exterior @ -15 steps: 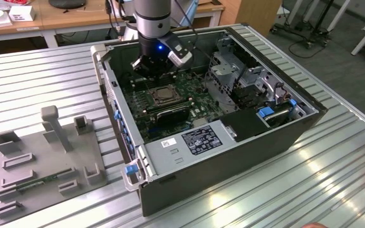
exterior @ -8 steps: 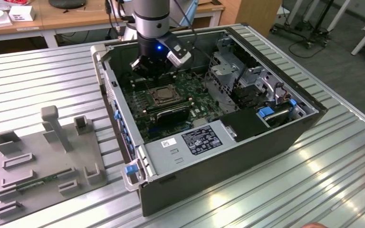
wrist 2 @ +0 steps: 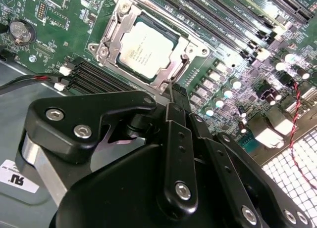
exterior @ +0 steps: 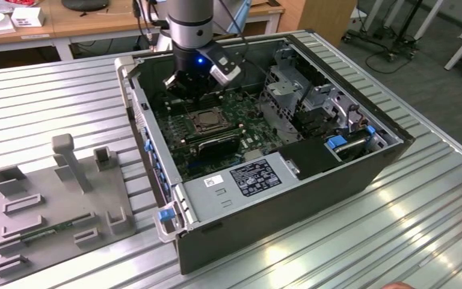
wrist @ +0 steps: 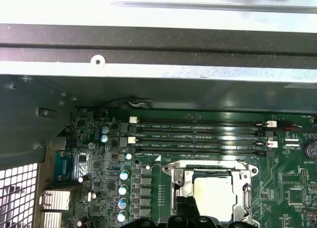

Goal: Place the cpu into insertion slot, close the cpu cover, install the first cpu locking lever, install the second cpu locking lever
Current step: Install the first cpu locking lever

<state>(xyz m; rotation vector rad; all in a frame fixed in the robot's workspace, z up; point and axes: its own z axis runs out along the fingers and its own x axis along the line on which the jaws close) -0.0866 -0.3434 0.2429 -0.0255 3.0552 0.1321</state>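
so the cpu (wrist 2: 143, 50) is already sat flat in the slot (exterior: 207, 119) on the board (wrist 2: 49, 37), with the cover (wrist 2: 110, 37) lying down over it and the chip showing through the cut-out; I'd guess that's why the arm (exterior: 189, 24) hangs so low over that spot; the pincer (wrist 2: 174, 89) is pinched narrow, tips right at the slot's edge, and I can't tell if anything thin is caught between them.

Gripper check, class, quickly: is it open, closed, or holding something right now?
Gripper: closed, with its tips together at the edge of the cpu cover. Nothing can be seen held between them.
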